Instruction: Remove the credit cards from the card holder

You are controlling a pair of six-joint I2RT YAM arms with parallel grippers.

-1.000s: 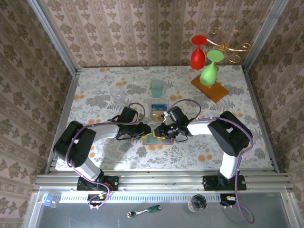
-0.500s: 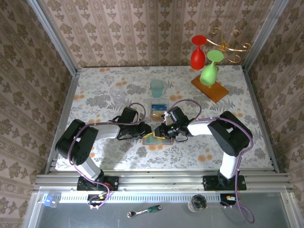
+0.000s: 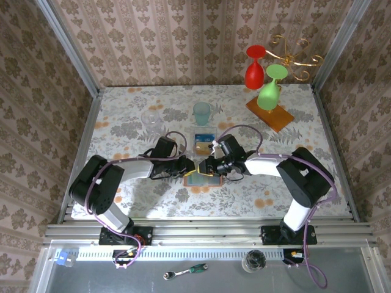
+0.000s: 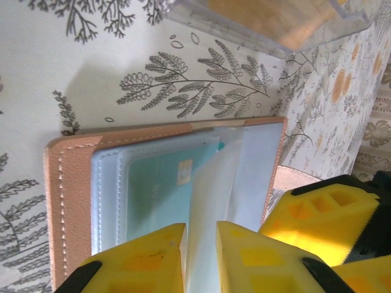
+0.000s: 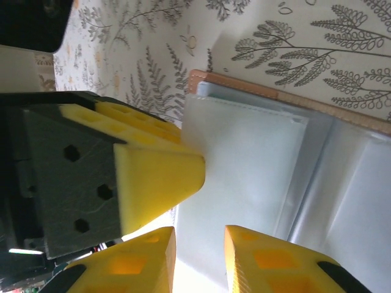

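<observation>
The card holder (image 3: 202, 179) lies open on the flowered table between both grippers. Its tan leather edge (image 4: 67, 183) frames clear pockets, and a teal-blue credit card (image 4: 159, 189) sits in one of them. My left gripper (image 4: 201, 229) is partly open around a clear pocket leaf (image 4: 211, 183) that rises between its yellow fingers. My right gripper (image 5: 200, 231) is empty over another pale leaf (image 5: 244, 165) of the card holder from the opposite side, jaws narrowly apart. In the top view the left gripper (image 3: 190, 166) and right gripper (image 3: 211, 166) almost meet. An orange-gold card (image 4: 269, 15) lies in a clear tray (image 3: 204, 141) just behind.
A teal translucent cup (image 3: 201, 113) and a clear glass (image 3: 152, 118) stand further back. At the back right is a wooden slab (image 3: 269, 114) with a red (image 3: 254, 70) and a green (image 3: 269, 91) glass hanging on a stand. Papered walls close three sides.
The left gripper's jaws have closed in on the clear leaf. The right arm's elbow has swung a little to the right. The card holder stays in place.
</observation>
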